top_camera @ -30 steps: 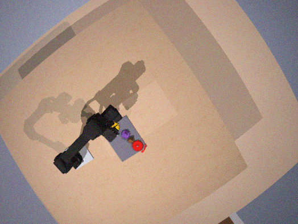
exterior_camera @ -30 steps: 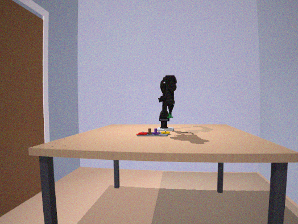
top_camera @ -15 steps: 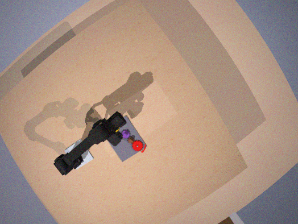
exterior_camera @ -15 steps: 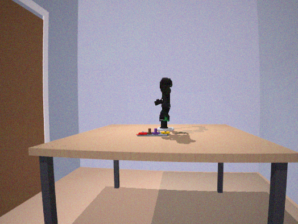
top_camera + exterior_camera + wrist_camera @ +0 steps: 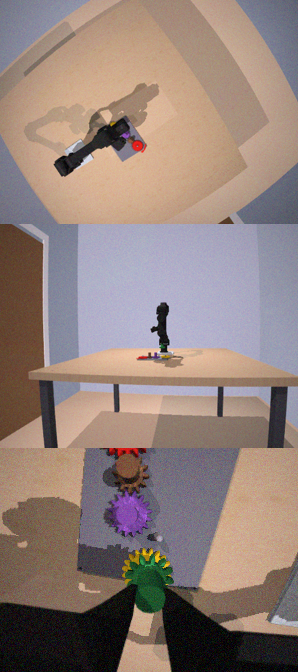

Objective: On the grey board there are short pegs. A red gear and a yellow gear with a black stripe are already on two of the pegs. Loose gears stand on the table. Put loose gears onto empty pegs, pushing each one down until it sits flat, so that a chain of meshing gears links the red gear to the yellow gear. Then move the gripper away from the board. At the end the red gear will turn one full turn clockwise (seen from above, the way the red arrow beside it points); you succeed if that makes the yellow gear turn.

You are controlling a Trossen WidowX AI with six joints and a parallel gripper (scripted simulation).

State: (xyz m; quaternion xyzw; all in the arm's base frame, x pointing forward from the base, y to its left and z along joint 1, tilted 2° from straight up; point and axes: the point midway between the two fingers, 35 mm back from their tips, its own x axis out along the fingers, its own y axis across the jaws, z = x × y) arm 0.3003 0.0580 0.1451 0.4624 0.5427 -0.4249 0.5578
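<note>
My gripper (image 5: 149,592) is shut on the knob of a green gear (image 5: 149,575) (image 5: 162,346), held in the air above the yellow gear. The yellow gear (image 5: 148,554) (image 5: 165,356) (image 5: 112,124) sits on the grey board (image 5: 180,508) (image 5: 123,156) and is partly hidden by the green one. A purple gear (image 5: 129,513) (image 5: 155,356) (image 5: 125,135), a brown gear (image 5: 130,470) (image 5: 149,355) (image 5: 131,140) and the red gear (image 5: 139,145) (image 5: 143,357) stand in a row on the board. One empty peg (image 5: 159,538) shows between the purple and yellow gears.
The red arrow (image 5: 144,148) lies beside the red gear at the board's corner. The white base plate (image 5: 89,160) (image 5: 170,353) is under the arm's base. The arm (image 5: 96,142) reaches over the board, and its shadows fall on the table and board.
</note>
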